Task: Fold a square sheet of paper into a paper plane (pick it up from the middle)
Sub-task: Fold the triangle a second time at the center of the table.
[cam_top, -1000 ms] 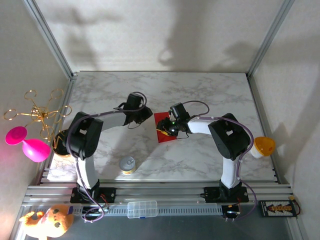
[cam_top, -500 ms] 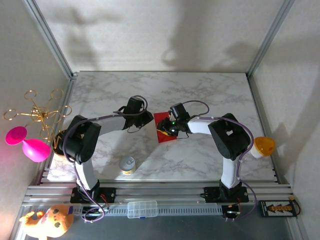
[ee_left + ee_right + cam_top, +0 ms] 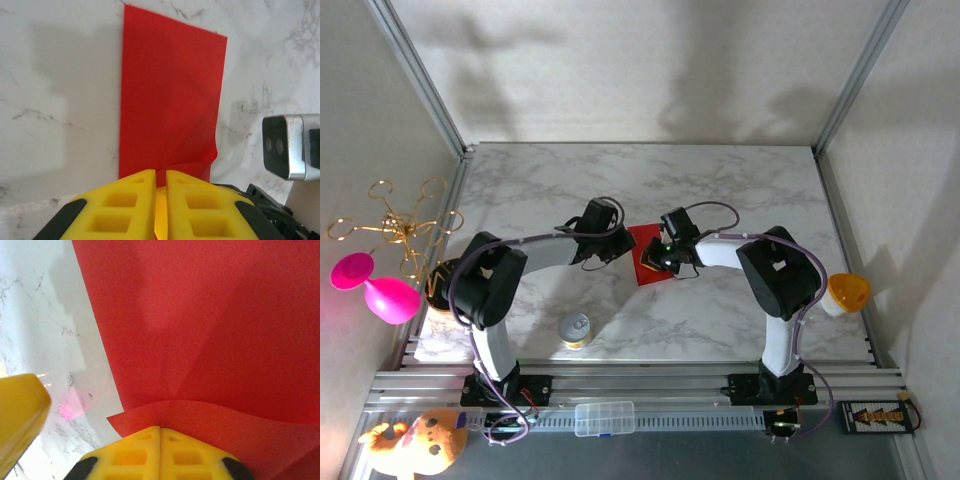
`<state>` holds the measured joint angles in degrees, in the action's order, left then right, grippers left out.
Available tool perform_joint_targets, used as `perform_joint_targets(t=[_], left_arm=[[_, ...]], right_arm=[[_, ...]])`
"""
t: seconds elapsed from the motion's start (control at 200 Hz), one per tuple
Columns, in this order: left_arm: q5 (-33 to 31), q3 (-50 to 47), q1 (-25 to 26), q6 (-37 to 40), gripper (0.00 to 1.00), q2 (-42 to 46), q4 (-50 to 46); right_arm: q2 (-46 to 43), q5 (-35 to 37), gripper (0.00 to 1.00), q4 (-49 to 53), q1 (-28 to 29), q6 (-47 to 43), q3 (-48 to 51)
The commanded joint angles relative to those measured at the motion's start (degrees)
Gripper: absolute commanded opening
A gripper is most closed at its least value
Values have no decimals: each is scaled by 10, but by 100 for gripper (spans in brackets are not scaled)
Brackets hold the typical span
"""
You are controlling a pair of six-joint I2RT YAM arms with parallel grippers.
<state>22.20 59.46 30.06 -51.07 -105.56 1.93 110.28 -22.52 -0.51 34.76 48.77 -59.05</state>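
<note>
Right end effector (image 3: 160,428) pinches the square sheet of paper (image 3: 225,325) edgewise.

We see the square sheet of paper (image 3: 170,100) as thin, matt red paper, softly creased. Beneath the sheet, the table (image 3: 740,180) looks smooth, marble-patterned and faintly glossy. At the sheet's edges, the fingers (image 3: 135,200) of the left gripper (image 3: 160,172) and the right gripper (image 3: 160,429) look like matt yellow plastic.

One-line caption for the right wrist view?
Right end effector pinching the lifted edge of the creased red paper sheet on the marble table.
</note>
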Motion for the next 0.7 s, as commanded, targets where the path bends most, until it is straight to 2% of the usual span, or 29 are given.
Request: perform_joint_targets(t=[0.0,0.165,0.696], left_arm=[[12,7,13,-5,12,-18,4],[-3,13,23,-7,11,-32,-8],[-21,18,30,4,4,-58,-26]], right_arm=[[21,24,4,50,-2,-9,7],[24,25,1,54,-2,-9,6],[13,18,1,45,-2,-3,9]])
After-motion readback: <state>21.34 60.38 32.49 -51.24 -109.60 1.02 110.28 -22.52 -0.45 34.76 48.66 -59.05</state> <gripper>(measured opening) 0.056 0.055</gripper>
